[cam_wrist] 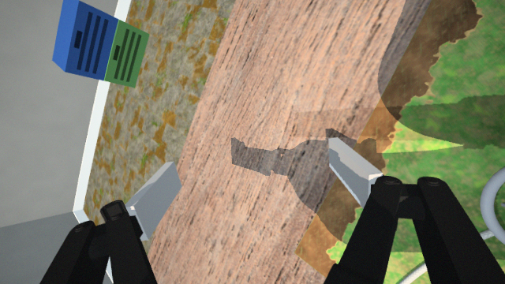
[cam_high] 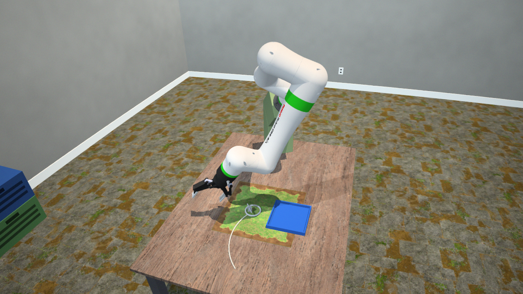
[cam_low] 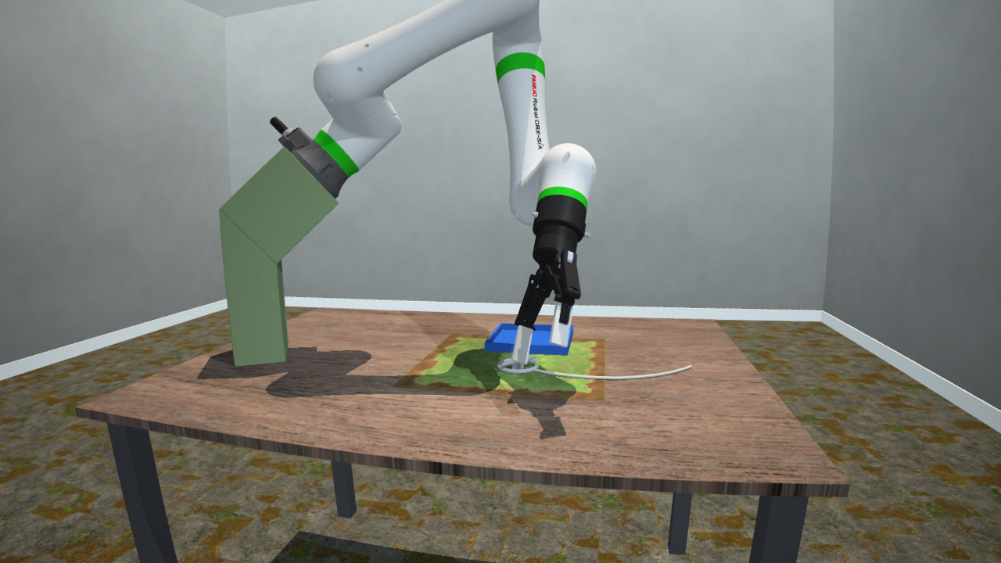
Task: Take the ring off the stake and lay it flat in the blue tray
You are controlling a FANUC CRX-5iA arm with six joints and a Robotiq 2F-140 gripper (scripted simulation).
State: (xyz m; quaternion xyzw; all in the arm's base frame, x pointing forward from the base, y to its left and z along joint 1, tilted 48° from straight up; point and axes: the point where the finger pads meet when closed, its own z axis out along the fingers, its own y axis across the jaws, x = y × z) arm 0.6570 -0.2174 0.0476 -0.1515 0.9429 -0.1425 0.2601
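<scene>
A thin pale ring (cam_high: 260, 210) (cam_low: 500, 365) lies around a short stake (cam_high: 248, 207) on the green mat (cam_high: 255, 228) (cam_low: 454, 358) (cam_wrist: 454, 67). Only an arc of the ring (cam_wrist: 486, 201) shows at the right edge of the wrist view. The empty blue tray (cam_high: 289, 218) (cam_low: 498, 341) sits on the mat just beside the ring. My gripper (cam_high: 207, 196) (cam_low: 537, 352) (cam_wrist: 252, 163) is open and empty. It hangs tilted above the wooden table (cam_high: 321, 175) (cam_low: 629, 420) (cam_wrist: 276, 79), off the mat's edge on the side away from the tray, apart from the ring.
A white cord (cam_high: 229, 245) (cam_low: 629, 376) (cam_wrist: 414, 272) runs from the ring across the mat toward the table's near edge. The arm's green pedestal (cam_high: 269, 116) (cam_low: 259, 280) stands at the table's far end. A blue and green cabinet (cam_high: 14, 204) (cam_wrist: 99, 47) stands on the floor.
</scene>
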